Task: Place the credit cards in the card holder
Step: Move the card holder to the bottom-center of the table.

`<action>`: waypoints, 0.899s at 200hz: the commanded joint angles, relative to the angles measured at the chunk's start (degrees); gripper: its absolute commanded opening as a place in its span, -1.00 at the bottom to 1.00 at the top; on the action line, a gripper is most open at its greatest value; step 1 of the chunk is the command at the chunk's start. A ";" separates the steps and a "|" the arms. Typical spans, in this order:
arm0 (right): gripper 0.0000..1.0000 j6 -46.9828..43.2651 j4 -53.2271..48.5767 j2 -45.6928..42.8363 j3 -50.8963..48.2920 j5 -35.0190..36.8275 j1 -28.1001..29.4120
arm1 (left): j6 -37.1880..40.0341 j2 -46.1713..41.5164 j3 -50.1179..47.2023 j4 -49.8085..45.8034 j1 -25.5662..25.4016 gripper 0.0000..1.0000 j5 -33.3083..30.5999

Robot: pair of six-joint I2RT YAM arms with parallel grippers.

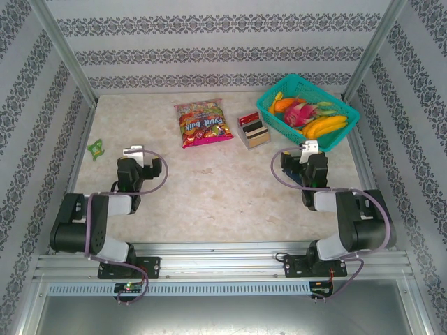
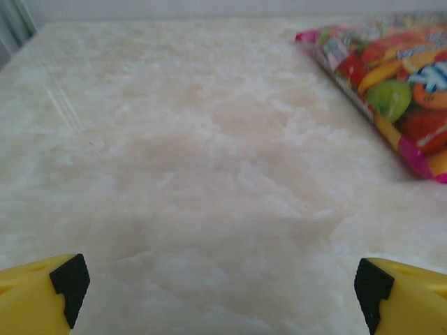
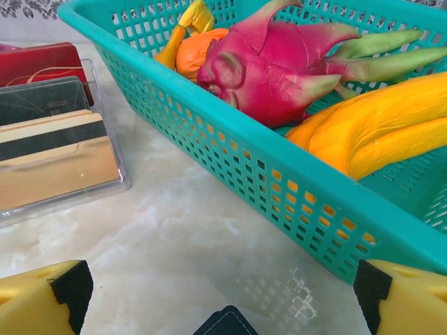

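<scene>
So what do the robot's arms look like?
The left arm and right arm are chunky, black with pale grey parts. A greyish-purple cable loops along each. The fingers are yellow with black pads.

The cards point(image 3: 49, 139) sit overlapped in a clear tray point(image 3: 70, 207), red at the back, then black, gold up front. A dark navy corner of the holder point(image 3: 225, 322) pokes in just nearer, flat on the table.

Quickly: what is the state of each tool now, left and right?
Left tool: open, holding nothing.
Right tool: open, holding nothing.
</scene>
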 commanded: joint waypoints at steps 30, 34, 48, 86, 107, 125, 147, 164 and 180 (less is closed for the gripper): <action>0.95 8.22 -41.14 -14.19 14.58 0.05 -0.70 | -5.23 -12.45 2.91 -14.87 0.96 1.00 0.08; 0.95 10.41 -44.59 -14.49 15.81 -0.92 -0.89 | -5.91 -13.24 2.91 -15.43 0.93 1.00 0.25; 0.96 14.41 -51.89 -14.27 18.98 -9.69 -2.24 | -9.32 -15.53 3.10 -17.37 0.95 1.00 -0.63; 0.94 25.04 -58.21 -10.71 19.96 -13.75 -3.12 | -21.24 -19.90 7.01 -29.81 0.98 0.99 -6.02; 0.83 28.58 -59.53 -7.04 21.28 -15.22 -3.12 | -26.18 -20.30 8.04 -32.08 1.01 0.99 -4.67; 0.74 30.35 -58.62 -4.06 21.75 -16.25 -2.97 | -26.81 -20.20 8.76 -32.53 1.09 0.99 -2.06; 0.67 30.41 -58.92 -1.35 22.93 -12.65 -2.13 | -27.23 -19.70 9.17 -31.96 1.11 1.00 1.11; 0.65 29.74 -61.00 1.42 25.24 -9.62 -0.92 | -26.53 -19.10 10.67 -33.80 1.08 1.00 4.05; 0.60 29.61 -62.27 4.54 27.68 -8.08 0.53 | -26.01 -18.76 11.69 -35.24 1.06 1.00 6.51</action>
